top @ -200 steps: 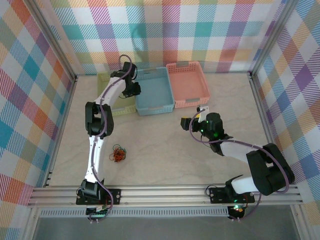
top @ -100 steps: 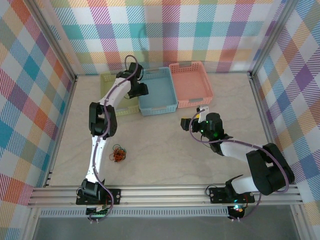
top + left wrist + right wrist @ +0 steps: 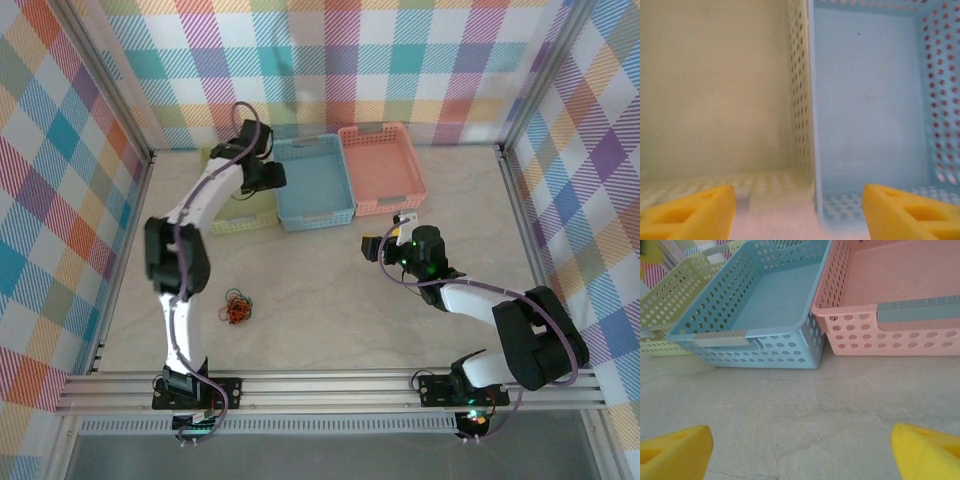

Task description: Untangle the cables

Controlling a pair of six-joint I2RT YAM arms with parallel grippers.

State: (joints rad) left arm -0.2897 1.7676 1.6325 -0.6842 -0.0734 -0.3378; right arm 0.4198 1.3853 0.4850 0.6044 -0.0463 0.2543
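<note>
On table (image 3: 340,315), cables (image 3: 236,307) well apart from jaws.

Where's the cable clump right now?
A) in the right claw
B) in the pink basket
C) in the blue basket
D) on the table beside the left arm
D: the cables lie in a clump on the table beside the left arm, well short of the blue basket, whose floor is bare in the left wrist view.

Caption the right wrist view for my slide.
Right arm's yellow fingers, spread open above the table, face a green basket, blue basket and pink basket.
</note>
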